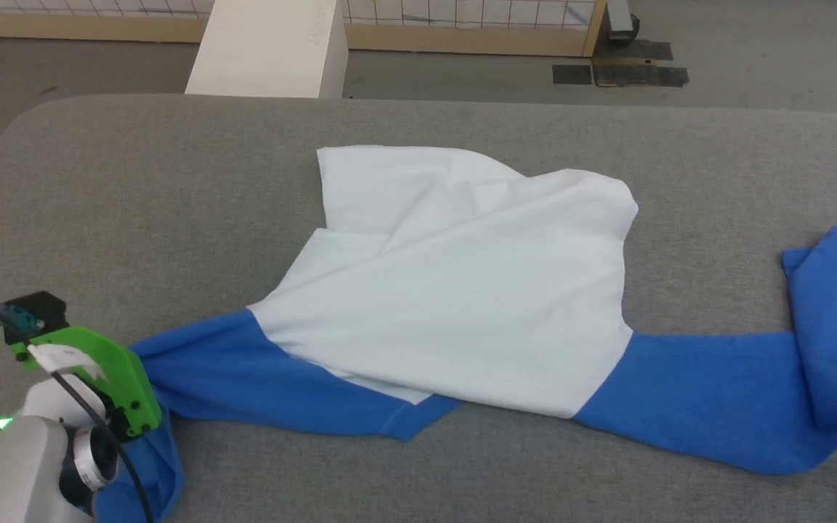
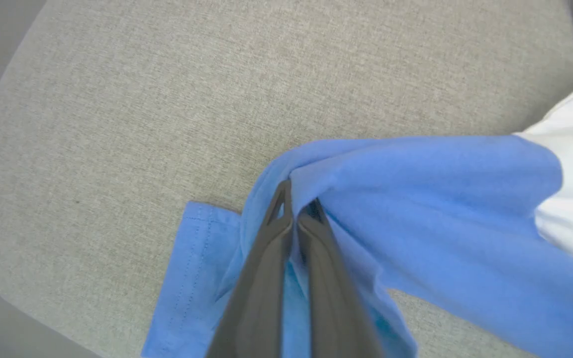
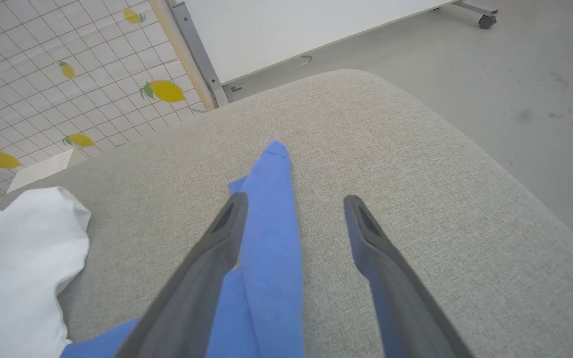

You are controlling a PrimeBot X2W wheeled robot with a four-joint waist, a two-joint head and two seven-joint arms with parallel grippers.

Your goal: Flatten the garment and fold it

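The garment (image 1: 455, 290) lies spread on the grey padded table (image 1: 135, 189), its white body creased in the middle and a royal-blue sleeve running out to each side. My left gripper (image 2: 296, 199) is shut on a bunched fold of the left blue sleeve (image 2: 416, 199) near its cuff (image 2: 192, 263); in the head view my left wrist with its green bracket (image 1: 99, 370) covers that spot. The right sleeve (image 1: 818, 319) bends upward at its end. My right gripper (image 3: 296, 201) hangs open short of that sleeve end (image 3: 269, 223), outside the head view.
A white box (image 1: 266, 47) stands on the floor behind the table's far edge. Beyond the table's rounded right corner are the grey floor (image 3: 540, 74), a lemon-patterned tiled wall (image 3: 43, 74) and a white board on wheels (image 3: 291, 25).
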